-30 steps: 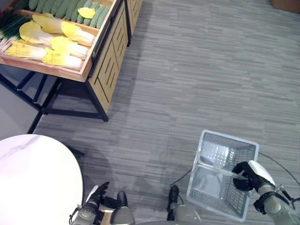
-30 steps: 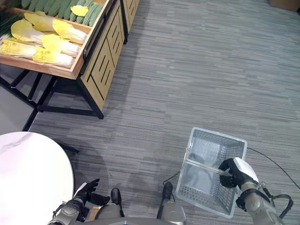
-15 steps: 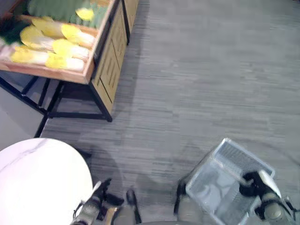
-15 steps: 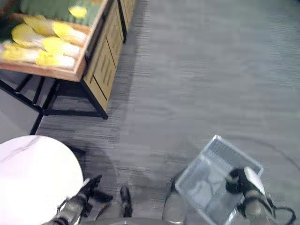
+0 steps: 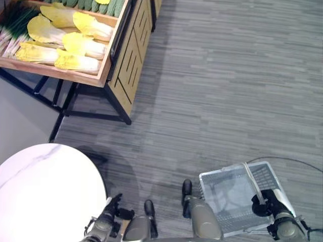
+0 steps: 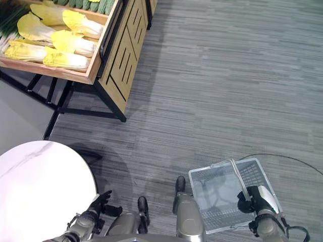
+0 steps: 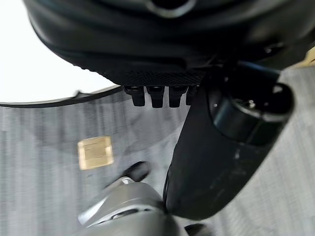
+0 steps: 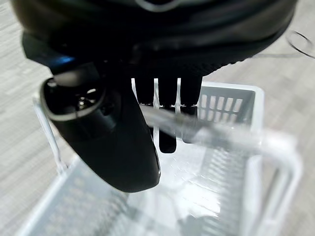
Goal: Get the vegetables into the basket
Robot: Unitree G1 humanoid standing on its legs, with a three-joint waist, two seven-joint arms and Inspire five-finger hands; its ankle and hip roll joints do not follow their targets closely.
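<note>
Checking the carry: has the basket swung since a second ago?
Yes. The basket, held by the right hand, now hangs lower and closer to the robot, while the white round table barely shifted.

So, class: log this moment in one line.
right hand: grips basket handle | basket: empty | left hand: idle | cabbages: on shelf

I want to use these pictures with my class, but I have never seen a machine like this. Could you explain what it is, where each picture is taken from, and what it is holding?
This is a walking humanoid robot looking down from its head. The two wide pictures come from its two eye cameras; the two dark close-ups come from cameras on its wrists. Its right hand is curled round the handle of a pale plastic basket, which looks empty. Its left hand hangs free with relaxed fingers beside a round white table. Further off, across grey floor, a wooden stand displays yellow cabbages and other greens.
</note>
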